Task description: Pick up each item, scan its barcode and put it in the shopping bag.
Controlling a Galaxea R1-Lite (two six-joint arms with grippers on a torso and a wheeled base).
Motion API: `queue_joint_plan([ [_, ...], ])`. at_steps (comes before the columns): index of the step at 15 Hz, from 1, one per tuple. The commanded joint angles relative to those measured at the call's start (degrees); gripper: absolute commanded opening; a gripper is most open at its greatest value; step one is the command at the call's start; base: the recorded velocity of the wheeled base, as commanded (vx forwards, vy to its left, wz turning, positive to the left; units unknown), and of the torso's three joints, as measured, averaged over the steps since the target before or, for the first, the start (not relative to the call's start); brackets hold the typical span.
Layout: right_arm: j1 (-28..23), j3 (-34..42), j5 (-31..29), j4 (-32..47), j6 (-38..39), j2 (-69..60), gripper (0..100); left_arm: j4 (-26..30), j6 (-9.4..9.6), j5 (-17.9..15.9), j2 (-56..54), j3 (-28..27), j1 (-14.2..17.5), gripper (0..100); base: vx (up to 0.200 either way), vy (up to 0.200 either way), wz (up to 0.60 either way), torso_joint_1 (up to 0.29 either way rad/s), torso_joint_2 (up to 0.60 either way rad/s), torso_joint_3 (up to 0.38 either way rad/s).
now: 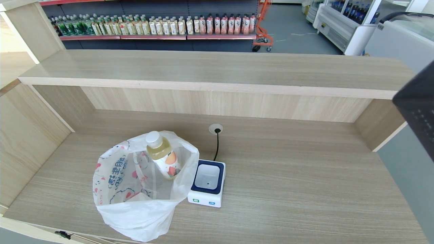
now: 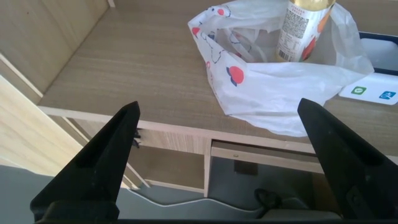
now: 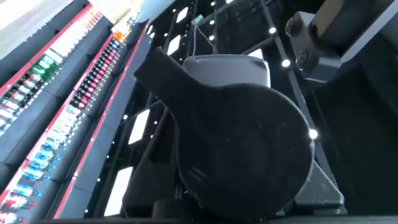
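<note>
A white shopping bag [image 1: 115, 183] with red and blue print stands open on the wooden counter [image 1: 288, 189], left of centre. Inside it a bottle [image 1: 162, 159] of pale yellow drink with a white cap stands upright. The bag [image 2: 249, 81] and the bottle [image 2: 301, 31] are also in the left wrist view. My left gripper [image 2: 219, 107] is open and holds nothing. It hangs in front of and below the counter's front edge, apart from the bag. The dark end of my right arm [image 1: 418, 112] sits high at the right edge of the head view.
A white and dark blue barcode scanner [image 1: 207, 183] sits just right of the bag, its cable running to a hole [image 1: 216, 128] in the counter. A raised wooden ledge [image 1: 217, 71] and side walls enclose the counter. Shelves of bottles [image 1: 152, 25] stand far behind.
</note>
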Motion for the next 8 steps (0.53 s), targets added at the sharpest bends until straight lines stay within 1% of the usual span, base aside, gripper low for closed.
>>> queue_joint_plan([
  [1,0.02,1.20,0.99,0.17,-0.01,-2.50,0,-0.01,-0.01,0.01,-0.02,0.00,0.04,100,0.000,0.000,0.00,0.000,0.00,0.000],
  [5,0.02,2.96,1.52,0.70,0.43,-5.40,0,-0.01,-0.01,0.01,-0.02,0.00,0.04,100,0.000,0.000,0.00,0.000,0.00,0.000],
  [8,0.02,3.75,1.96,6.32,0.96,-8.82,0,-0.01,-0.01,0.01,-0.02,0.00,0.04,100,0.000,0.000,0.00,0.000,0.00,0.000],
])
